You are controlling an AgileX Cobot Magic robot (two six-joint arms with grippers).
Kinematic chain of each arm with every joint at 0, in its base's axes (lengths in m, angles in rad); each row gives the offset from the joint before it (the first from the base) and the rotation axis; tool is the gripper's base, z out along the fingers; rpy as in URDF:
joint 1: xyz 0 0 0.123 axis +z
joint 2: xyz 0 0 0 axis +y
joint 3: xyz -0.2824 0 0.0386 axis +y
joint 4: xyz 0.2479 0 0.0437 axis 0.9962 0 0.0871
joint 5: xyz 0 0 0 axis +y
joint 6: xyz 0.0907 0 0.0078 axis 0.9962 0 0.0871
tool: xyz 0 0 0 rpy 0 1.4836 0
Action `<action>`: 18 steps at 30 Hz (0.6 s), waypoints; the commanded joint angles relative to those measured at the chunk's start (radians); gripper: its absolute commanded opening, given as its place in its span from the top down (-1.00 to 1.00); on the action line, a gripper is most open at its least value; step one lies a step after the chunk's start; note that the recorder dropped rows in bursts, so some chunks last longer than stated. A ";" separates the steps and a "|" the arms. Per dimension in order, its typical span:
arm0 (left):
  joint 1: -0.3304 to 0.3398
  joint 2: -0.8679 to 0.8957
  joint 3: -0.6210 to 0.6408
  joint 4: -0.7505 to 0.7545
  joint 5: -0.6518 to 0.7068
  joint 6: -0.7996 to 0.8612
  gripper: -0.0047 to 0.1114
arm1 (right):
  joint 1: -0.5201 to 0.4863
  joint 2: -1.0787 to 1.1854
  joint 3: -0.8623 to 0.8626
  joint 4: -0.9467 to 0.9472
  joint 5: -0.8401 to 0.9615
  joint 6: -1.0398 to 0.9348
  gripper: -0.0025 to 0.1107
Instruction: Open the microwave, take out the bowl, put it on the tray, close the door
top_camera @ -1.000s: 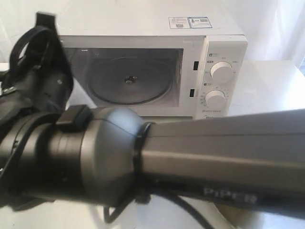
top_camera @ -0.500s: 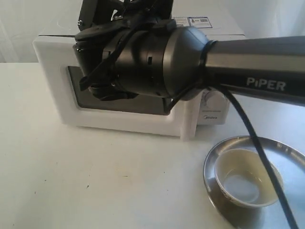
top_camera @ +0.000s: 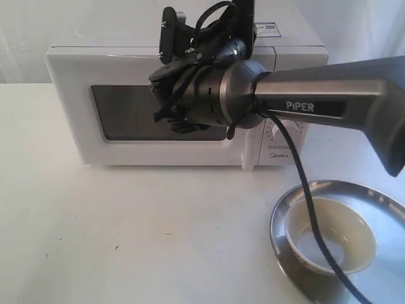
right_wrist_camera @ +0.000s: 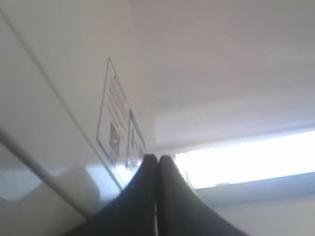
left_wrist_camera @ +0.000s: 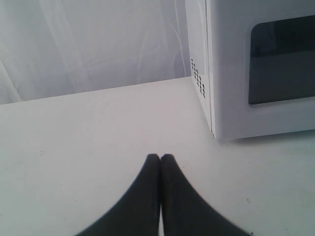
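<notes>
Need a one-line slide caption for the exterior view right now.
Door shut, bowl on the tray, right arm across the microwave front.

**Both my tools closed**

My left tool (left_wrist_camera: 160,158) has its two dark fingers pressed together tip to tip. My right tool (right_wrist_camera: 157,158) is the same, with the fingers meeting along their length. In the exterior view my right arm (top_camera: 329,104) reaches in from the right, past the middle. Its thick wrist (top_camera: 212,95) is raised and wrapped in black cable.
</notes>
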 commanded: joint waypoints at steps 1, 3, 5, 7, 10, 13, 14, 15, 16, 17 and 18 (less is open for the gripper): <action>-0.004 -0.002 -0.003 -0.008 -0.004 0.000 0.92 | -0.081 0.003 -0.001 -0.056 -0.010 0.190 0.96; -0.004 -0.002 -0.003 -0.008 -0.004 0.000 0.92 | -0.038 -0.080 -0.001 0.012 -0.128 0.240 0.96; -0.004 -0.002 -0.003 -0.008 -0.004 0.000 0.92 | 0.045 -0.210 0.003 0.152 -0.334 0.237 0.96; -0.004 -0.002 -0.003 -0.008 -0.004 0.000 0.92 | 0.141 -0.349 0.060 0.220 -0.519 0.228 0.96; -0.004 -0.002 -0.003 -0.008 -0.004 0.000 0.92 | 0.248 -0.495 0.182 0.287 -0.711 0.184 0.96; -0.004 -0.002 -0.003 -0.008 -0.004 0.000 0.92 | 0.344 -0.639 0.327 0.339 -0.825 0.165 0.96; -0.004 -0.002 -0.003 -0.008 -0.004 0.000 0.92 | 0.369 -0.687 0.385 0.339 -0.855 0.165 0.96; -0.004 -0.002 -0.003 -0.008 -0.004 0.000 0.92 | 0.385 -0.723 0.432 0.339 -0.877 0.165 0.96; -0.004 -0.002 -0.003 -0.008 -0.004 0.000 0.92 | 0.402 -0.772 0.489 0.339 -0.897 0.167 0.96; -0.004 -0.002 -0.003 -0.008 -0.004 0.000 0.92 | 0.415 -0.820 0.545 0.339 -0.910 0.167 0.96; -0.004 -0.002 -0.003 -0.008 -0.004 0.000 0.92 | 0.425 -0.860 0.598 0.339 -0.919 0.175 0.96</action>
